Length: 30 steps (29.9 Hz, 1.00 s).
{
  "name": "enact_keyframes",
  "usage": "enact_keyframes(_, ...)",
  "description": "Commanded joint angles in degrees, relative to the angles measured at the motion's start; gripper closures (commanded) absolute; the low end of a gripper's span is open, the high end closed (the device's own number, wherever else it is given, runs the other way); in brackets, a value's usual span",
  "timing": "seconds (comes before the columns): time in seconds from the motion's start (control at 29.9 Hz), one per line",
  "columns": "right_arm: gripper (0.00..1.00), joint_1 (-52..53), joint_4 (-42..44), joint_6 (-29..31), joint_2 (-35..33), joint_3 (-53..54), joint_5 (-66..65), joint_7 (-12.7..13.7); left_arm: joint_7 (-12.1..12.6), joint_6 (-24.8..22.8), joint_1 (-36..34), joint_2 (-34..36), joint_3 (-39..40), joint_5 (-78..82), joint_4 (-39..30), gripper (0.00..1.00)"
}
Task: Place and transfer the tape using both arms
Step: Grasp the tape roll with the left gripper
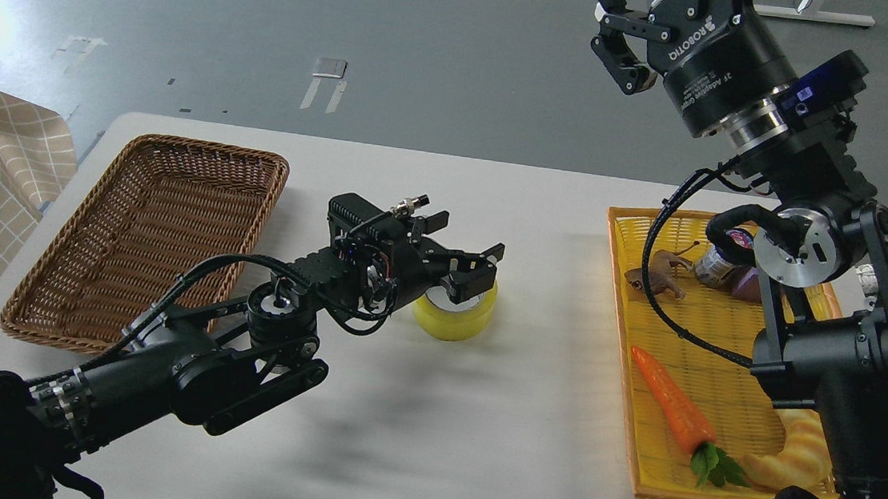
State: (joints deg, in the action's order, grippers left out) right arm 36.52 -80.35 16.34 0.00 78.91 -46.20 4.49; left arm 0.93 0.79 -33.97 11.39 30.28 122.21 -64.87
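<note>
The tape (454,315) sits flat on the tabletop (448,202) near its middle, roughly between the brown wicker basket (147,240) at the left edge and the yellow tray (707,361) at the right edge. The left gripper (474,272) overlaps the roll's top rim in the picture, its fingers spread; whether the fingers actually press the roll I cannot tell. The roll's place mid-table looks like a handover spot that either arm could reach.

The right gripper (619,36) is raised high above the tray's far end, fingers spread and holding nothing — likely parked clear to leave the left arm room.

In the tray lie a carrot (675,406), a croissant toy (792,453), a small brown animal figure (663,273) and a can (720,262), all well apart from the tape.
</note>
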Motion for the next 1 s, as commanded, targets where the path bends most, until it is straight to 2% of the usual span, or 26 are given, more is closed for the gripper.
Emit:
enact_keyframes(0.0, 0.00, -0.1, -0.1, 0.0, 0.0, 0.6, 0.1, 0.0, 0.0, 0.0, 0.0, 1.2, 0.0, 0.2, 1.0, 0.02)
enact_keyframes(0.77, 0.00, -1.8, -0.7, 0.0, 0.0, 0.6, 0.1, 0.0, -0.7, -0.1, 1.1, 1.5, -0.1, -0.8, 2.9, 0.02)
enact_keyframes(0.97, 0.00, -2.1, -0.5, 0.0, 0.0, 0.5, 0.1, 0.0, -0.6, -0.2, 2.2, 1.4, -0.1, -0.8, 5.5, 0.02)
